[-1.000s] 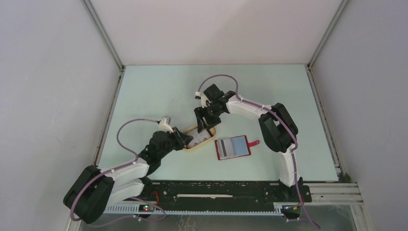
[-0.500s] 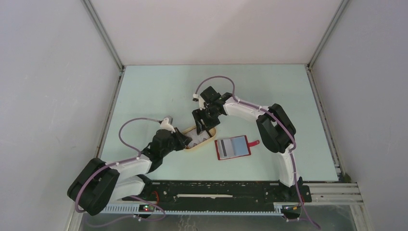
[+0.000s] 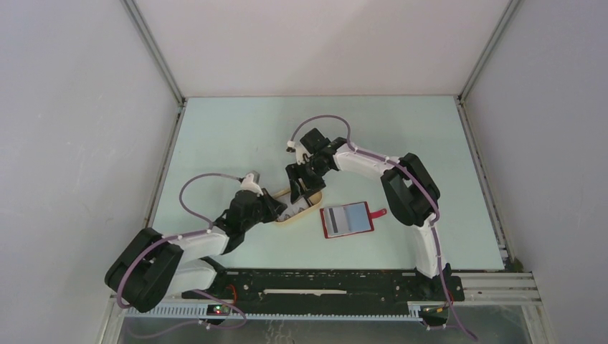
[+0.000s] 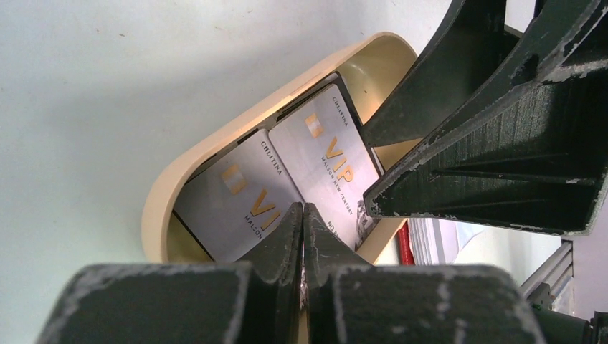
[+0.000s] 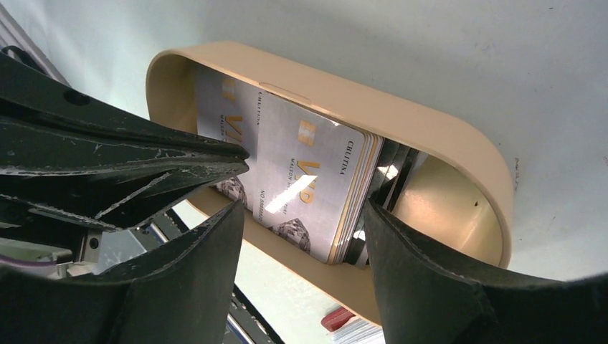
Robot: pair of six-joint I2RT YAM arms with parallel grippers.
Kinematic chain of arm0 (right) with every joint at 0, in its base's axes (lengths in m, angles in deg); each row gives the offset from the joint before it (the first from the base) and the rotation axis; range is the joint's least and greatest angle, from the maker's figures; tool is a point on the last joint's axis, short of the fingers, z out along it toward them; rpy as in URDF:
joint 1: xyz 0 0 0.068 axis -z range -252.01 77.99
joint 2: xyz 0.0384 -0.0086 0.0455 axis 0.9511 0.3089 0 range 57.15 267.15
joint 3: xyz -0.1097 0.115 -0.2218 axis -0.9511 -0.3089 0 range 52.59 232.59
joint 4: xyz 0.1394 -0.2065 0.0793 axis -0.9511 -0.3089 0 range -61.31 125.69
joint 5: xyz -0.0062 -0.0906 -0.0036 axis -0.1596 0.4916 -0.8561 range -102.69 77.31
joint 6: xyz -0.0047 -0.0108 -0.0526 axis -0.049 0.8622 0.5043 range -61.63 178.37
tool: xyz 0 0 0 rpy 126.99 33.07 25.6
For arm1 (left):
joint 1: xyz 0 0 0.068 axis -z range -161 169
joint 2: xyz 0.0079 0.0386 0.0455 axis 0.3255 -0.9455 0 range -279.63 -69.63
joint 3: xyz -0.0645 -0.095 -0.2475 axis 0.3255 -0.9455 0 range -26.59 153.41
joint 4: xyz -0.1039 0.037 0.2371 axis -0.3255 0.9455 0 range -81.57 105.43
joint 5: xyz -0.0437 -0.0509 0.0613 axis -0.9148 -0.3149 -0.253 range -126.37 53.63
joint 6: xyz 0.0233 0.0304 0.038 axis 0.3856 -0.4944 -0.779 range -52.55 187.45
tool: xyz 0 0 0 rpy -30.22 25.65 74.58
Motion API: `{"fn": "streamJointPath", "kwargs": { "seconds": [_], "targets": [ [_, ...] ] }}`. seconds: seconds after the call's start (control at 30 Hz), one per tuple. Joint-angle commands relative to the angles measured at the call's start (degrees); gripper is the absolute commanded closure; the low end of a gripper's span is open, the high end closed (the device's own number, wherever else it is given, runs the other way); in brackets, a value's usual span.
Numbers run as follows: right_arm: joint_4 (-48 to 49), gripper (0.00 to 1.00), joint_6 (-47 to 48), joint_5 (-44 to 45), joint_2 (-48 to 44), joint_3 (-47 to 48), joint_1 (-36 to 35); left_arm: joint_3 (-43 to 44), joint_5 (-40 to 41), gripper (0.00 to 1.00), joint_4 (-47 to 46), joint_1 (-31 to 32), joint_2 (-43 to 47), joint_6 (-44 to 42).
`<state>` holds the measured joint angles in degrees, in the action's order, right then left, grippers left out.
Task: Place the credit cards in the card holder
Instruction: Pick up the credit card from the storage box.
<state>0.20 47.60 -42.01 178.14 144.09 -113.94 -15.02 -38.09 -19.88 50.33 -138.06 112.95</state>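
Several silvery credit cards (image 4: 319, 158) marked VIP stand leaning as a stack (image 5: 301, 179) inside the beige oval tray (image 4: 208, 150). My left gripper (image 4: 303, 213) is shut, its tips at the tray's near end against the face of a card (image 4: 229, 201). A thin pale sliver shows between its fingers; I cannot tell what it is. My right gripper (image 5: 302, 208) is open and straddles the stack inside the tray, one finger (image 5: 215, 251) in front of the cards and the other behind them. The red card holder (image 3: 348, 219) lies open on the table to the right of the tray.
The tray (image 3: 305, 213) sits mid-table between both grippers (image 3: 282, 210) (image 3: 305, 192), which crowd it from opposite ends. The holder's red snap tab (image 3: 378, 212) points right. White walls enclose the pale green table (image 3: 236, 136) on three sides.
The left jaws have closed over the last second and that arm has crept a little toward the tray. The right gripper has edged slightly left over the tray, still open.
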Motion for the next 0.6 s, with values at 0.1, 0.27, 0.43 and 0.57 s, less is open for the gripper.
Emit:
{"fn": "streamJointPath", "kwargs": {
  "seconds": [0.1, 0.27, 0.43, 0.57],
  "targets": [
    [-0.6, 0.29, -2.2, -5.8, 2.8, 1.2, 1.1, 2.0, 0.3, 0.95, 0.8, 0.2, -2.4, -1.6],
    [0.3, 0.31, -3.3, -10.8, 2.0, 1.0, 1.9, 2.1, 0.2, 0.96, 0.4, 0.2, -3.4, -1.5],
    [1.6, 0.33, -4.8, -15.5, 1.0, 0.4, 2.9, 2.4, -0.4, 0.96, -0.3, 0.2, -4.4, -1.5],
    [2.5, 0.34, -5.8, -18.1, 0.6, -0.2, 3.3, 2.4, -0.6, 0.96, -0.4, 0.2, -4.8, -1.5]
  ]
}}
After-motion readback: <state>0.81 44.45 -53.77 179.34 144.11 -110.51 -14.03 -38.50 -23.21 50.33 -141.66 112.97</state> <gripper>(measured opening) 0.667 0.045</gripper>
